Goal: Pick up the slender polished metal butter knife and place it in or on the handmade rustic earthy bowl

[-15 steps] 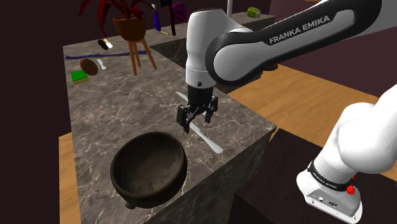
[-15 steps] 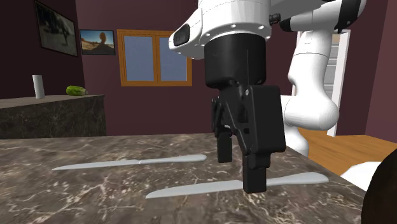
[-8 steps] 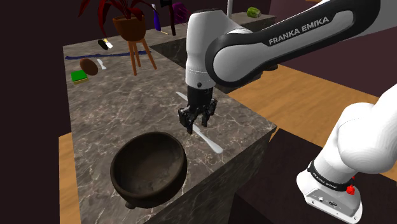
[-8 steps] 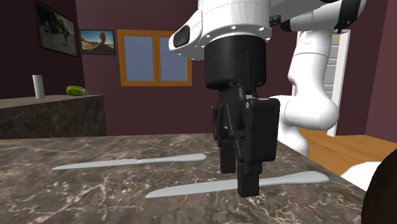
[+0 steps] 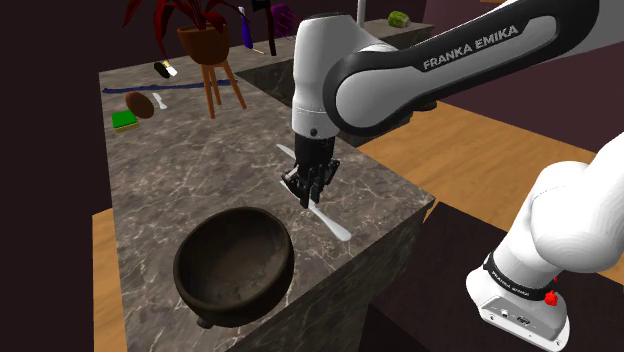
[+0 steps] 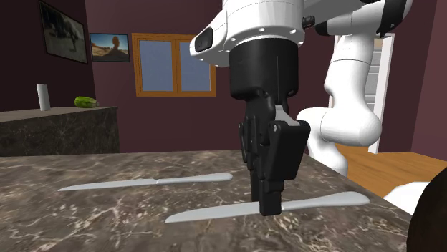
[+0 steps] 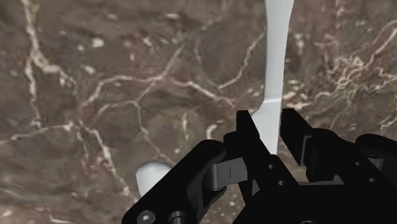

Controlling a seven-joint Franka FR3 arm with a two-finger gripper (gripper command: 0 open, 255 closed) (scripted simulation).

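While you look over the shoulder view, note the gripper pointing straight down at the dark veined marble counter, near the edge on that view's right. Its fingers are drawn narrow around the butter knife, a pale slim blade lying flat on the stone. From the wrist camera you can see the gripper with the butter knife running between the two black fingers, which sit tight against its sides about where blade meets handle. In the second exterior view, the gripper stands upright on the middle of the butter knife, its tips down at the counter.

You will find the dark brown rough bowl on the same counter, near the knife, toward the shoulder view's lower left. A second knife lies apart from the held one, roughly parallel to it. Further along the counter sit a green sponge and a potted plant on a wooden stand.
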